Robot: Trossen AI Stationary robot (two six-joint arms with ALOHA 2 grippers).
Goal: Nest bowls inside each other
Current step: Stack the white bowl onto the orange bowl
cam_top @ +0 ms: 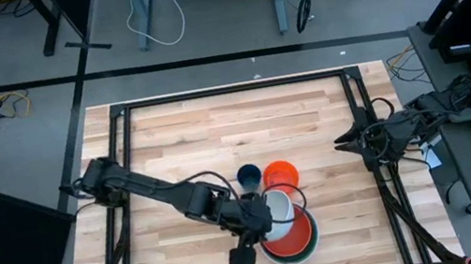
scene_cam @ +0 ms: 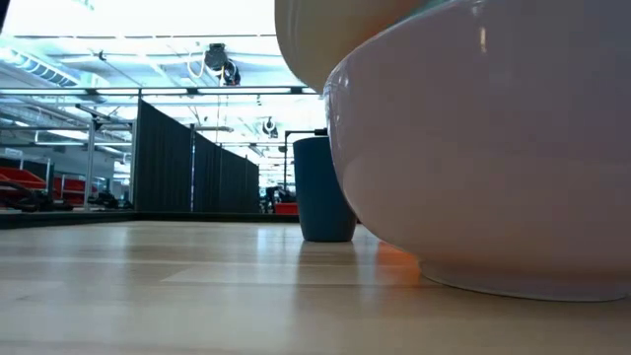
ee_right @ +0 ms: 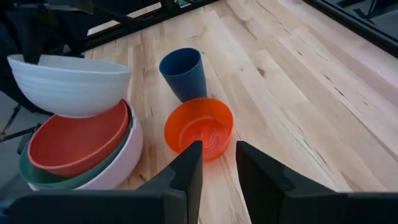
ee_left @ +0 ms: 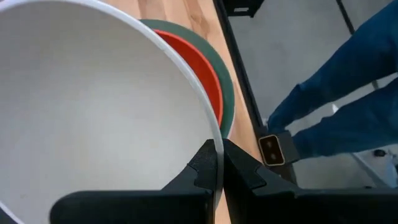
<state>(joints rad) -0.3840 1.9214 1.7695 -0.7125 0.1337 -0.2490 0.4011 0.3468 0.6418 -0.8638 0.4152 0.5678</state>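
Observation:
A small white bowl [ee_right: 68, 84] hangs over a stack of three bowls, and my left gripper [ee_left: 217, 155] is shut on its rim. The stack is a red bowl [ee_right: 78, 143] inside a green one [ee_right: 37, 177] inside a large white one [ee_right: 121, 165], near the table's front edge. I cannot tell whether the small white bowl touches the red one. An orange bowl [ee_right: 199, 127] and a dark blue cup [ee_right: 185, 73] stand on their bases just beyond the stack. My right gripper [ee_right: 217, 168] waits open at the table's right side, nothing between its fingers. My left gripper pinches the small white bowl's rim [ee_left: 213, 134] on the bowl's left side, one finger inside the bowl and one outside. The fingers slant down from the table's left. The bowl sits mouth up, roughly level, over the red bowl.
In the high view the bowls crowd the table's front middle [cam_top: 283, 224]; bare wooden top [cam_top: 216, 126] stretches behind them and to both sides. A black frame [cam_top: 120, 122] runs round the table. A person in blue [ee_left: 336, 93] stands just past the front edge.

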